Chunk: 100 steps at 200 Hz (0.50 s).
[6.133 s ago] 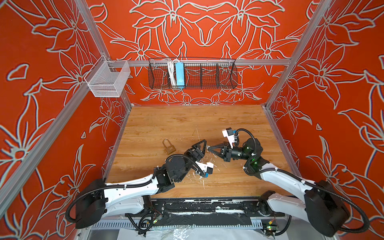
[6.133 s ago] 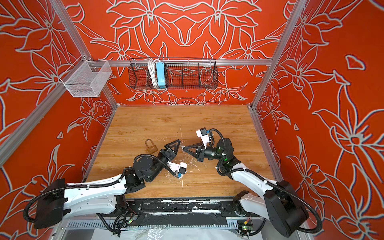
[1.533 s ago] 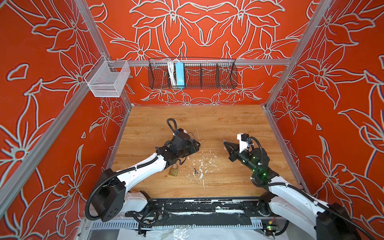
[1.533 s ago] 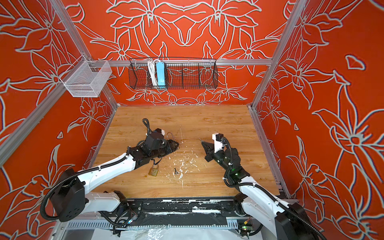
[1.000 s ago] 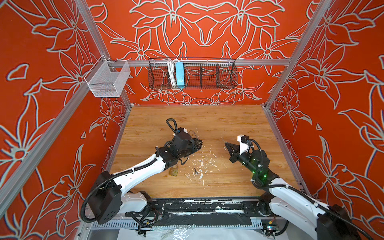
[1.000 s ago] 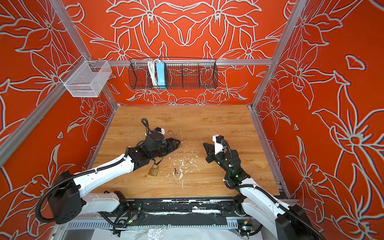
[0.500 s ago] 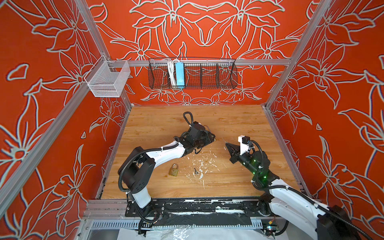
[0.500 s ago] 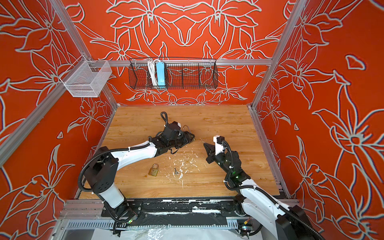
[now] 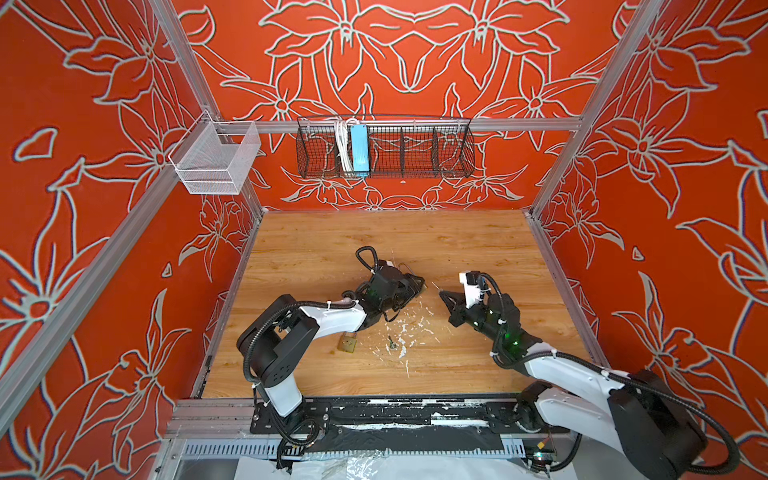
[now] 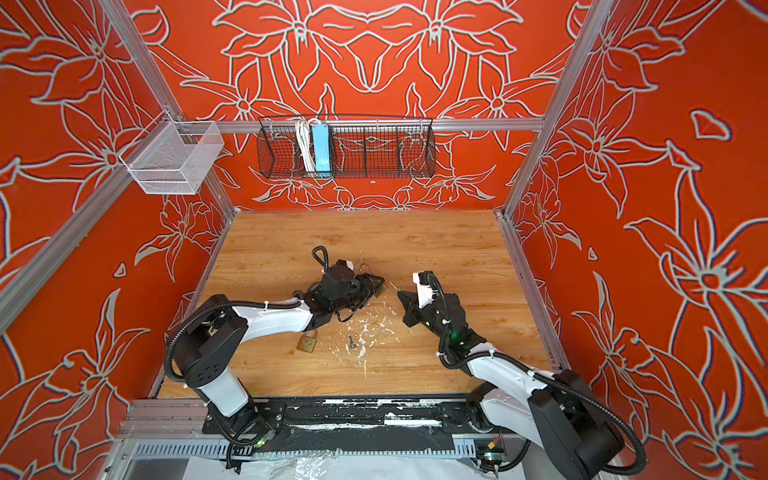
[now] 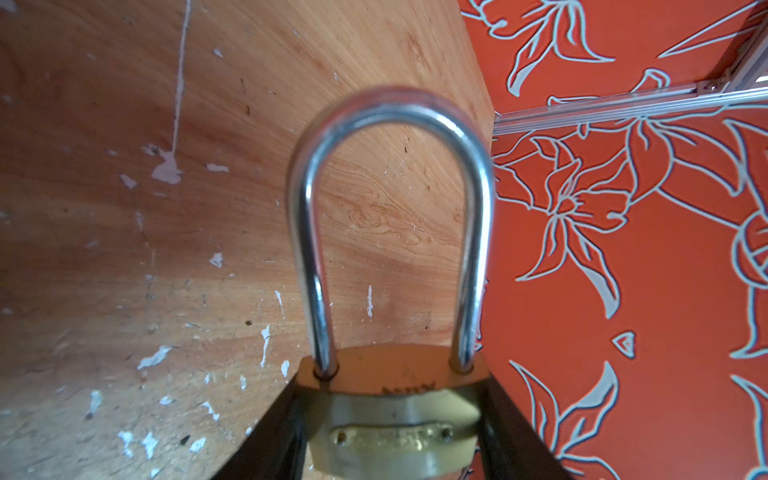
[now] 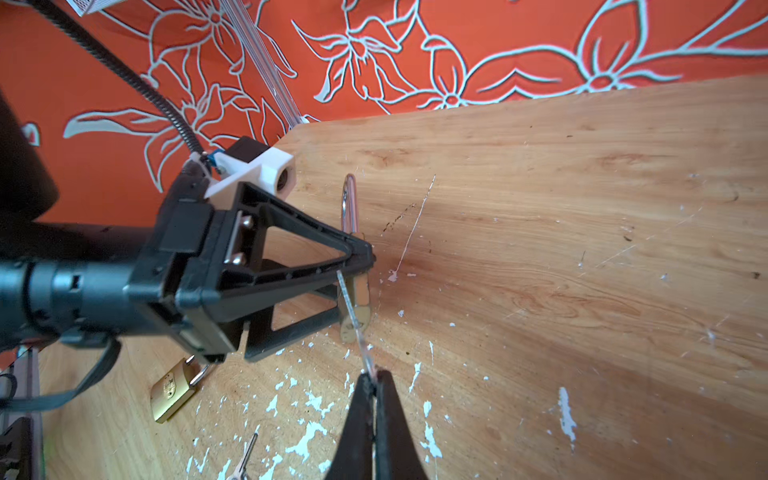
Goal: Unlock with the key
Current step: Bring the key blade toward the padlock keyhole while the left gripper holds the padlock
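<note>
Since a moment ago our left arm has swung toward the middle of the counter [image 9: 374, 232], and the left pincer [image 9: 415, 287] clamps the padlock [image 11: 395, 415] by its body, shackle toward the far edge. Our right pincer [image 12: 374, 384], pressed together, pinches the key [image 12: 361, 338] just beside it. We judge a skewed approach could jam the blade against the padlock and twist the key loose. Its long axis points toward the far left corner.
</note>
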### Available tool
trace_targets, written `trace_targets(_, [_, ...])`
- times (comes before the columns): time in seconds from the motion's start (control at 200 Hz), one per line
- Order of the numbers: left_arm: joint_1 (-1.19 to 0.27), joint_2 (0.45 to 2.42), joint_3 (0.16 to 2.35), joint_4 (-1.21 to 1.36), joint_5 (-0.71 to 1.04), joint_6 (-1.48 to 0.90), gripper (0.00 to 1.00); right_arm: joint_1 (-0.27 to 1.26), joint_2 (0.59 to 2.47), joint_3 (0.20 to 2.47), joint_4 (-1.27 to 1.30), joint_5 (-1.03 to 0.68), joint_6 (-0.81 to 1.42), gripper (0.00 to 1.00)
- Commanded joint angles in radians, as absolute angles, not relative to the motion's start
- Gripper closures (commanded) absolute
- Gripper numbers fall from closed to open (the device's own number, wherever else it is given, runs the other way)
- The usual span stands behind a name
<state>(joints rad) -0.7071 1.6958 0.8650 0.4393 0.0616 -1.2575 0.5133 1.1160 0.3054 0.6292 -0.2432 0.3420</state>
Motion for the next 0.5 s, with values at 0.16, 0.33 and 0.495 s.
trace_targets(0.16, [-0.711,1.619,0.876,0.549,0.029,-1.286,1.00,0.548,1.193,0.375,0.623,-0.271,0.350,1.00])
trace_targets(0.33, [-0.709,1.608,0.875,0.531,0.003,-1.292,1.00,0.561,1.169,0.374,0.597,-0.251,0.335,1.00])
trace_targets(0.495, [-0.703,1.599,0.865,0.546,0.005,-1.300,1.00,0.566,1.189,0.389,0.582,-0.244,0.333,1.00])
